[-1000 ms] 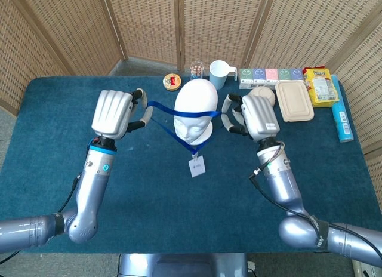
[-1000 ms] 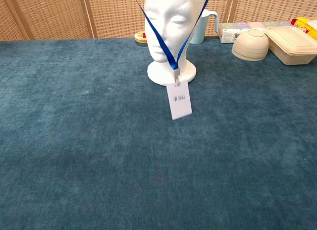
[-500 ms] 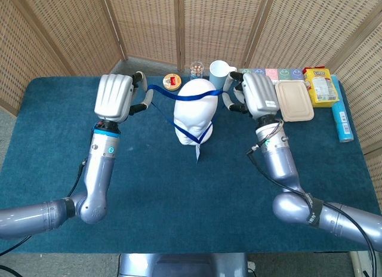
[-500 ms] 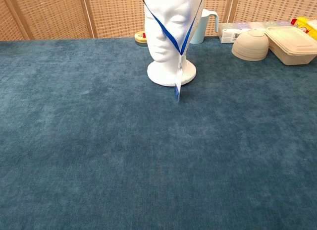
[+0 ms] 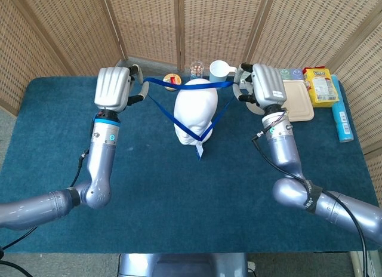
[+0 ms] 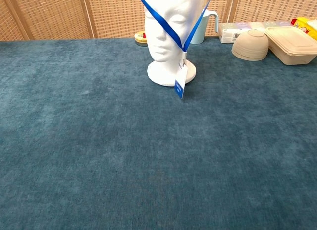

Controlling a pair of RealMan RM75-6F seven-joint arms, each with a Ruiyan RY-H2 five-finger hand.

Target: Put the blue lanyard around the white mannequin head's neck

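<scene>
Head view: white foam mannequin head (image 5: 195,116) upright at table centre on dark teal cloth-covered table (image 5: 54,151). Blue ribbon lanyard (image 5: 190,84) stretched wide into a triangle, top run passing over the crown, both sides dropping to a V at approx 6 o'clock of the head, small white badge card (image 5: 200,149) hanging at the tip. Left hand (image 5: 113,89) at 9–10 o'clock of the head, palm down, fingers curled on the strap's left end, holding it. Right hand (image 5: 264,86) at 2–3 o'clock, gripping the strap's right end the same way. Loop not yet down at the neck; back run sits at crown level.

Chest view: neither hand in frame. Face of mannequin head (image 6: 171,29) seen front-on, top cropped; lanyard (image 6: 163,23) crossing the face as a V, meeting just right of the chin, w/ badge card (image 6: 180,83) dangling edge-on in front of the round base. Only here: strap lies in front of the face, not behind.

Back row, 12 to 2 o'clock: orange round tin (image 5: 172,80), small clear glass jar (image 5: 197,69), pale blue mug (image 5: 219,70), beige upturned bowl (image 6: 250,44), beige lidded food box (image 6: 291,39), yellow snack packet (image 5: 319,86), blue tube (image 5: 341,117) at far right. Bowl hidden behind right hand in head view.
</scene>
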